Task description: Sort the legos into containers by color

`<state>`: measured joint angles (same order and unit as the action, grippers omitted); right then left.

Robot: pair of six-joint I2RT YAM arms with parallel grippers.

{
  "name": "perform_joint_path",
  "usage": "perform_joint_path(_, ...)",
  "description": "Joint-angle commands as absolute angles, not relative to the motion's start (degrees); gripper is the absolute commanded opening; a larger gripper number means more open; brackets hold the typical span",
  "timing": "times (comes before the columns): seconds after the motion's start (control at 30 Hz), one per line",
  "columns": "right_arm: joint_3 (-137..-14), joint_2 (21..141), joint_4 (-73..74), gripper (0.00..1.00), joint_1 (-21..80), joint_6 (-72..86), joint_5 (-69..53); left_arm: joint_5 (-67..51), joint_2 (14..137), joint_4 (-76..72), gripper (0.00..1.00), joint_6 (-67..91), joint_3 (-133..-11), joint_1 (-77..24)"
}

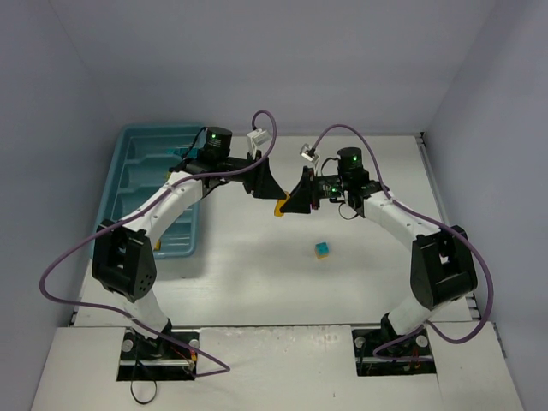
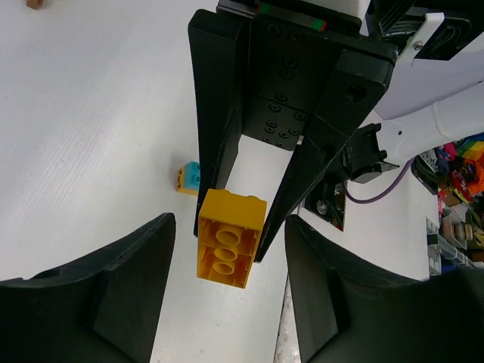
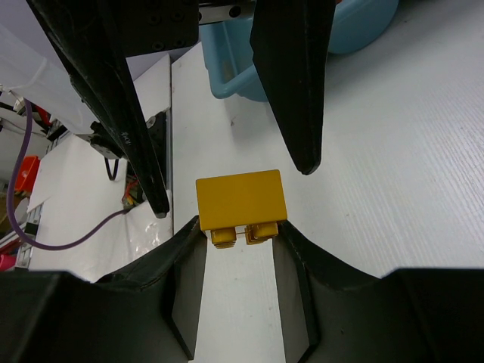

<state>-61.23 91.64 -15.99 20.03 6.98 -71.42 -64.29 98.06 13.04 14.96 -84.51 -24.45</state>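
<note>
My right gripper is shut on a yellow brick, held above the table's middle. In the right wrist view the brick is pinched at my fingertips, studs at its lower edge. My left gripper is open and faces it. Its fingers reach either side of the brick without touching. In the left wrist view the brick shows its hollow underside between the right gripper's fingers. A cyan brick with a yellow part lies on the table. The teal tray stands at the far left.
A small brown brick lies on the table at the top left edge of the left wrist view. The tray's corner shows behind the left fingers. Grey walls close in the table on three sides.
</note>
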Motion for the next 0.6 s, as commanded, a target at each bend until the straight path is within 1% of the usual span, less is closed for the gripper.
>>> perform_joint_path(0.0,-63.98,91.05,-18.46,0.02,20.57,6.24,-73.74,-66.18,97.12,10.9,0.53,13.18,-85.87,-25.05)
perform_joint_path(0.07,-64.07,91.23,-18.54,0.02,20.57,6.24,-73.83,-66.44,97.56,10.9,0.48,13.45,-85.96,-25.22)
perform_joint_path(0.47,-64.16,91.58,-18.46,0.01,20.74,6.24,-73.92,-66.53,98.79,11.16,0.46,13.54,-86.92,-26.28)
perform_joint_path(0.5,-64.16,91.58,-18.54,0.02,20.74,6.15,-73.92,-66.62,98.88,11.16,0.38,13.45,-87.01,-26.28)
perform_joint_path(0.57,-64.16,91.67,-18.54,0.02,20.74,6.33,-73.83,-66.71,98.96,11.16,0.29,13.54,-87.19,-26.28)
